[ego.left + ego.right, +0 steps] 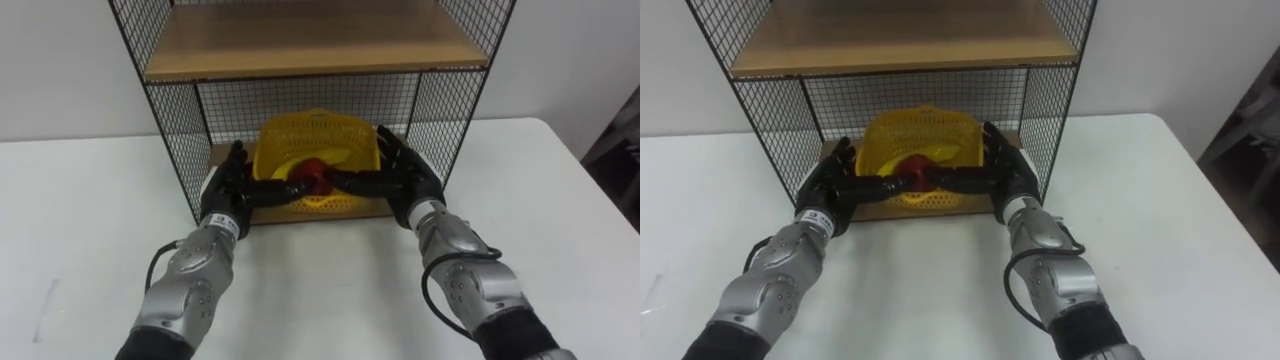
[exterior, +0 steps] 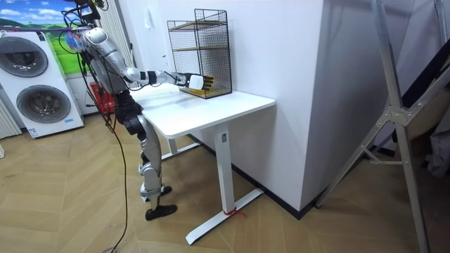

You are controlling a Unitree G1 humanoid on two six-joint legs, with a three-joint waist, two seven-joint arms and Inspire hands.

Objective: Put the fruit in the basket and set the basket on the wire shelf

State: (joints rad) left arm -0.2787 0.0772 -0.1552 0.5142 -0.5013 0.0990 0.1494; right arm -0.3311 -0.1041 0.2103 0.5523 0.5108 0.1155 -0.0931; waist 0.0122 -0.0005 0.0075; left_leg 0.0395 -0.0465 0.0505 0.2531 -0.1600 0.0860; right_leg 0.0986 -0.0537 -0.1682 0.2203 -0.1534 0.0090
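The red fruit (image 1: 313, 172) is sitting in the yellow basket (image 1: 320, 135), on the lowest level of the wire shelf (image 1: 170, 120). I'm holding my left hand (image 1: 228, 185) and right hand (image 1: 405, 178) at its sides. Both are spread wide with thumbs along the front rim, probably steadying it for release.

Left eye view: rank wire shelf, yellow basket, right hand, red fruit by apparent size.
Largest to smallest:
1. wire shelf, largest even though it is cut off at the top
2. yellow basket
3. right hand, beside the basket, so nearness barely skews it
4. red fruit, partly behind fingers, clearly smallest
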